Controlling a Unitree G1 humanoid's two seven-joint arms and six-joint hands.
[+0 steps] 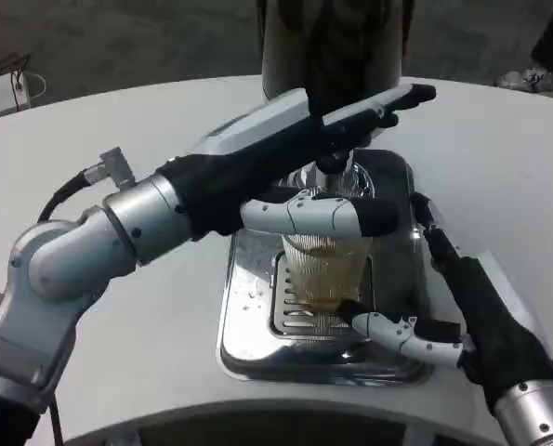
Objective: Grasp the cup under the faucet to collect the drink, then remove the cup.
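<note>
one cup (324, 269), one drip tray (243, 325), two hands (304, 158)
</note>
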